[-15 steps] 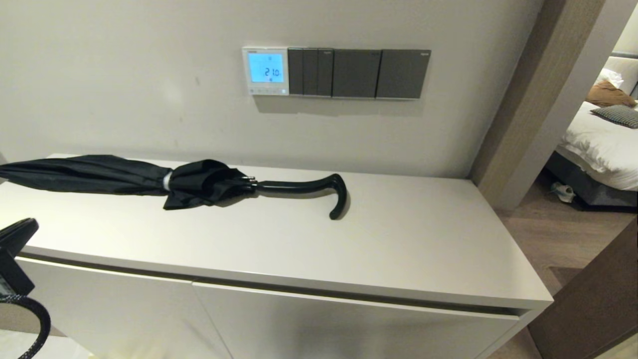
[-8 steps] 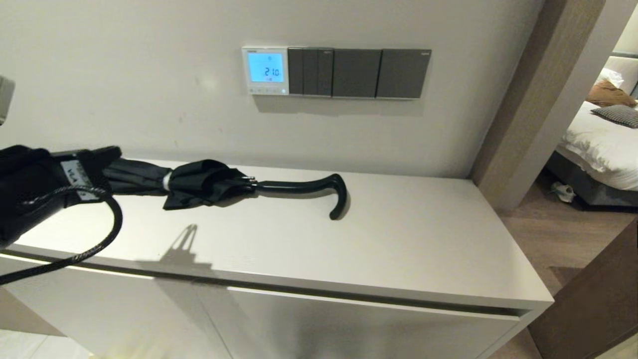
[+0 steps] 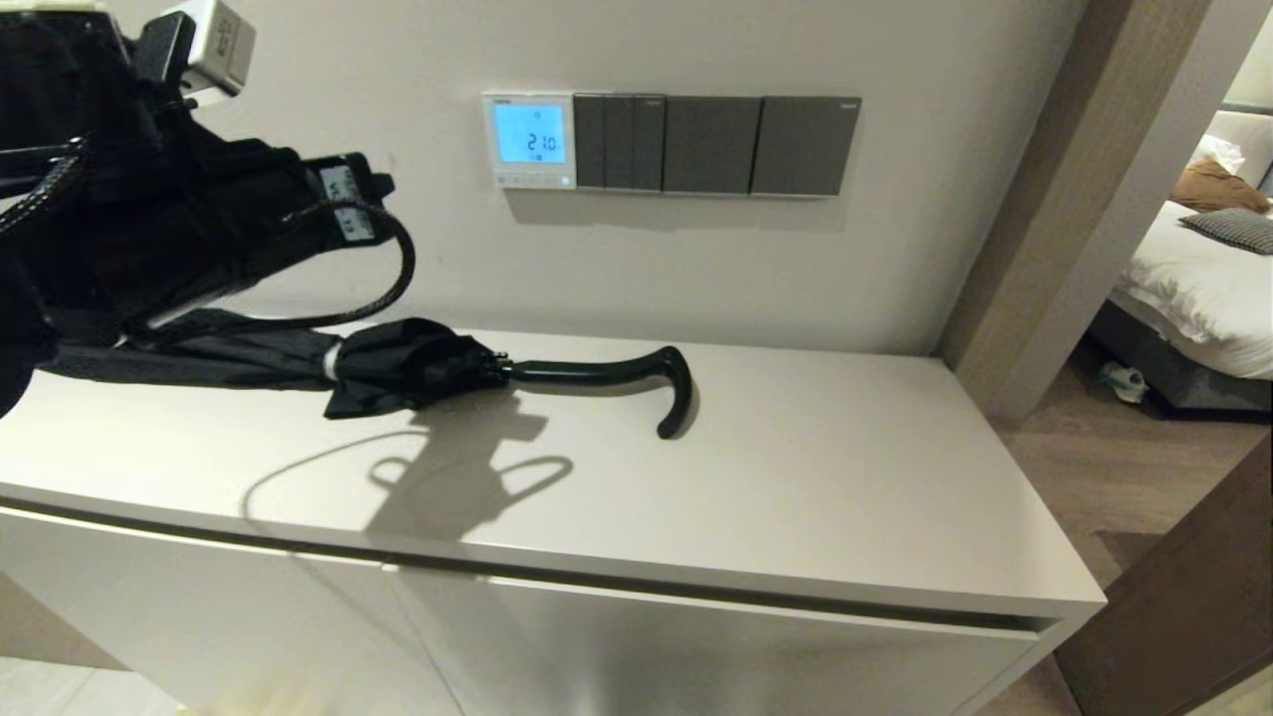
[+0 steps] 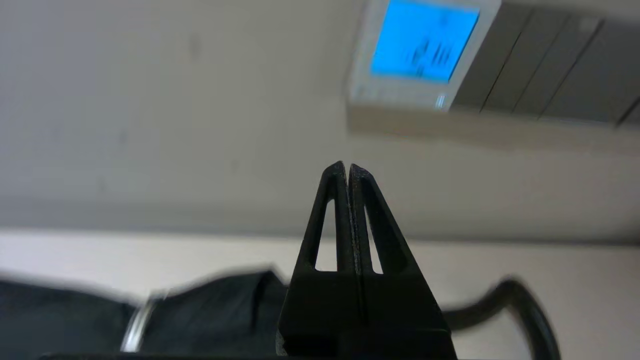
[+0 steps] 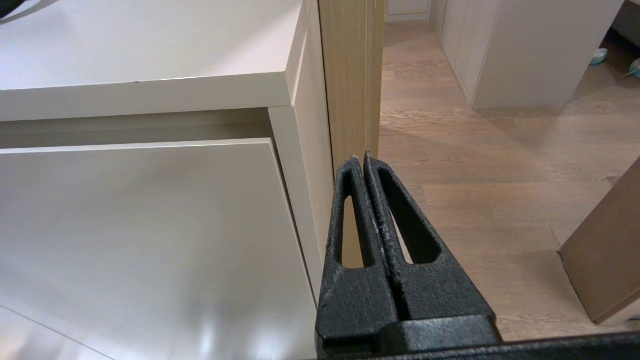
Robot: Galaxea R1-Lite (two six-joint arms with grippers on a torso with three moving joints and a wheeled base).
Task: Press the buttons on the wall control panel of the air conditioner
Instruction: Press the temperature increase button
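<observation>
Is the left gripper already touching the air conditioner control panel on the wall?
No, in the left wrist view the closed left gripper is apart from the control panel, with bare wall showing between them.

looks like a home or hotel room: bed (image 3: 1198, 288) through the doorway at right of frame, umbrella (image 3: 348, 363) on a white cabinet (image 3: 796, 497), wall thermostat (image 3: 530, 140) reading 21.0

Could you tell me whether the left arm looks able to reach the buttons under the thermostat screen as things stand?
Probably yes: the left hand, shut, is raised before bare wall beside the panel, with nothing between it and the buttons; the umbrella lies lower, on the cabinet.
</observation>
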